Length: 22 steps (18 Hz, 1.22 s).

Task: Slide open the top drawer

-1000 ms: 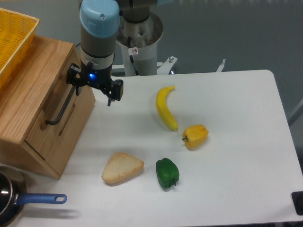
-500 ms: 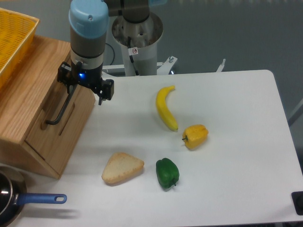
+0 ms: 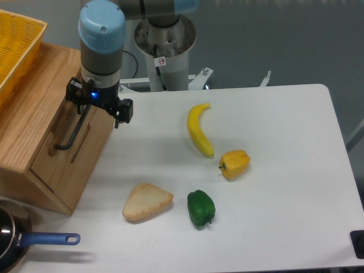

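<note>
Light oak wood makes the top drawer [image 3: 68, 133], which sits closed in the wooden cabinet [image 3: 34, 108] at the left side of the white table [image 3: 273, 170]; its long black bar handle [image 3: 73, 132] runs along the front panel. The gripper [image 3: 98, 109] hangs at the upper end of this handle, with one finger [image 3: 123, 111] on the table side and the other near the cabinet edge. The jaws look spread, but I cannot tell if they touch the handle. A yellow basket [image 3: 14, 45] lies on the cabinet. On the table are a banana [image 3: 199, 129], a yellow pepper [image 3: 235, 164], a green pepper [image 3: 201, 208] and a piece of bread [image 3: 146, 202]. A pan with a blue handle [image 3: 48, 239] is at the lower left.
</note>
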Each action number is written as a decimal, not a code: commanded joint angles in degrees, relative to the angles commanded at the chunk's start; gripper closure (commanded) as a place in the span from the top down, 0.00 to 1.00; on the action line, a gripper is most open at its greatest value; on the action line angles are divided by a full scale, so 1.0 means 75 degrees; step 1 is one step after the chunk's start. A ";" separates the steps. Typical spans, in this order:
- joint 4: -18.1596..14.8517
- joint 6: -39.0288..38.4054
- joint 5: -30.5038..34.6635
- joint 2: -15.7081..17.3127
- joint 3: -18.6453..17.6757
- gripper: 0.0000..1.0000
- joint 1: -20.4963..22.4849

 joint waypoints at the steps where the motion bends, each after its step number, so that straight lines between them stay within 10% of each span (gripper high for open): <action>1: 0.0000 0.0000 0.0000 0.0000 0.0000 1.00 0.0000; 22: 0.0047 -0.0129 0.0000 -0.0176 0.0035 1.00 -0.0129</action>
